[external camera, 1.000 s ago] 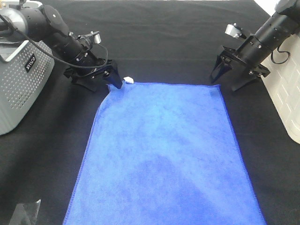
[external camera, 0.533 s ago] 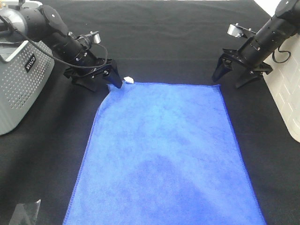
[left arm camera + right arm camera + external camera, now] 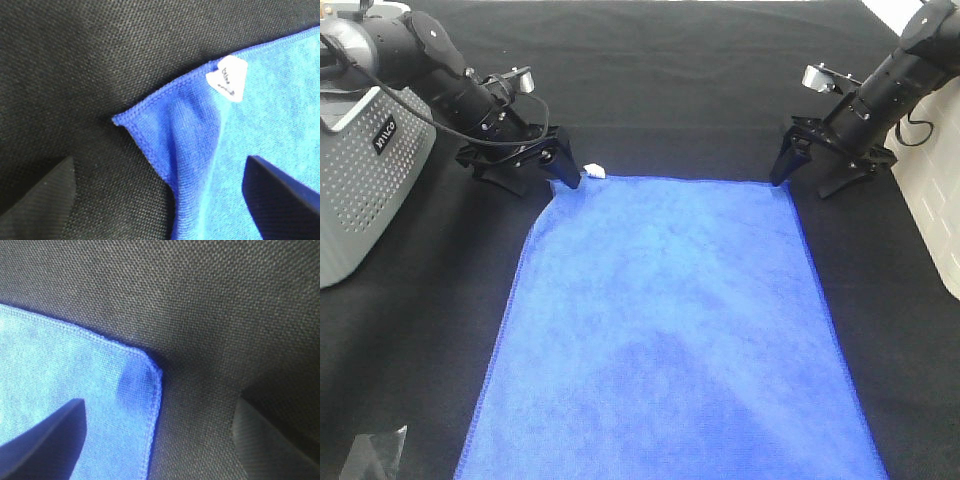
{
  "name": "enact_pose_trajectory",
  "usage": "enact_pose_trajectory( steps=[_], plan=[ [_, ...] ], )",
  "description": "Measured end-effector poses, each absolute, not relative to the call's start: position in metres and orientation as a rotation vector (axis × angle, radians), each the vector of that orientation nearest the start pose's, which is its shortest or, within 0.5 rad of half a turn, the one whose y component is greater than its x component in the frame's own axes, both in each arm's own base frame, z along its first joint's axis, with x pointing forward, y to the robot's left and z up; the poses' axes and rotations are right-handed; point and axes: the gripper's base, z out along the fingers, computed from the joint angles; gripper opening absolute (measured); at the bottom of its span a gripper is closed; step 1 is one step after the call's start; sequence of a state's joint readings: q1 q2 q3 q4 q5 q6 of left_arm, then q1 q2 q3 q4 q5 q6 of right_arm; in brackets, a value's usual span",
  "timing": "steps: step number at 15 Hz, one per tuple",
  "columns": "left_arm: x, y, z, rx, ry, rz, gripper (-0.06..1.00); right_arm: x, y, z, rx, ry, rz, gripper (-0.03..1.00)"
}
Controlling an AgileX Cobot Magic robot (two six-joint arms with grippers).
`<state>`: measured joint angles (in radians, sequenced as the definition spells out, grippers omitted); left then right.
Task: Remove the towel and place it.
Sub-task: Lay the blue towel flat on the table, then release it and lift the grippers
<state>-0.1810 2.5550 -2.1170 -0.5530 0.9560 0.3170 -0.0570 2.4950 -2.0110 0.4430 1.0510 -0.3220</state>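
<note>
The royal-blue towel [image 3: 670, 320] lies spread flat on the black table cloth. Its white tag [image 3: 593, 171] is at the far left corner. My left gripper [image 3: 542, 180] is open, low over that corner, with one finger on the towel's edge beside the tag. In the left wrist view the towel corner [image 3: 165, 130] and tag [image 3: 227, 77] lie between the open fingers of the left gripper [image 3: 160, 200]. My right gripper [image 3: 802, 184] is open and straddles the far right corner. In the right wrist view that corner [image 3: 145, 370] lies between the open fingers of the right gripper [image 3: 160, 440].
A grey perforated basket [image 3: 360, 170] stands at the left edge. A white ribbed container [image 3: 932, 220] stands at the right edge. A small dark clear scrap [image 3: 370, 455] lies at the front left. The black table cloth [image 3: 670, 80] covers the table.
My right gripper has moved down and a little left, onto the towel's far right corner. The left gripper and the towel have hardly moved.
</note>
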Motion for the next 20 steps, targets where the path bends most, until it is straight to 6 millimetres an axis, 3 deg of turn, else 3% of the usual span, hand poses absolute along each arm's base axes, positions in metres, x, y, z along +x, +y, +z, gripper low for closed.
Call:
enact_pose_trajectory(
  steps=[5, 10, 14, 18, 19, 20],
  plan=[
    [0.510, -0.137, 0.105, 0.326, 2.757, -0.687, 0.84, 0.504, 0.013, 0.101, -0.124, 2.900, 0.534, 0.76],
    [0.503, -0.170, 0.101, 0.342, 2.736, -0.775, 0.82, 0.505, 0.053, 0.100, -0.255, 2.867, 0.517, 0.76],
    [0.505, -0.175, 0.097, 0.314, 2.718, -0.796, 0.77, 0.505, 0.055, 0.100, -0.263, 2.866, 0.515, 0.72],
    [0.507, -0.174, 0.091, 0.303, 2.708, -0.768, 0.49, 0.504, 0.054, 0.095, -0.261, 2.876, 0.516, 0.39],
    [0.507, -0.172, 0.089, 0.320, 2.714, -0.740, 0.29, 0.504, 0.054, 0.094, -0.266, 2.878, 0.516, 0.25],
    [0.507, -0.172, 0.089, 0.320, 2.714, -0.740, 0.29, 0.504, 0.054, 0.094, -0.266, 2.878, 0.516, 0.25]
  ],
)
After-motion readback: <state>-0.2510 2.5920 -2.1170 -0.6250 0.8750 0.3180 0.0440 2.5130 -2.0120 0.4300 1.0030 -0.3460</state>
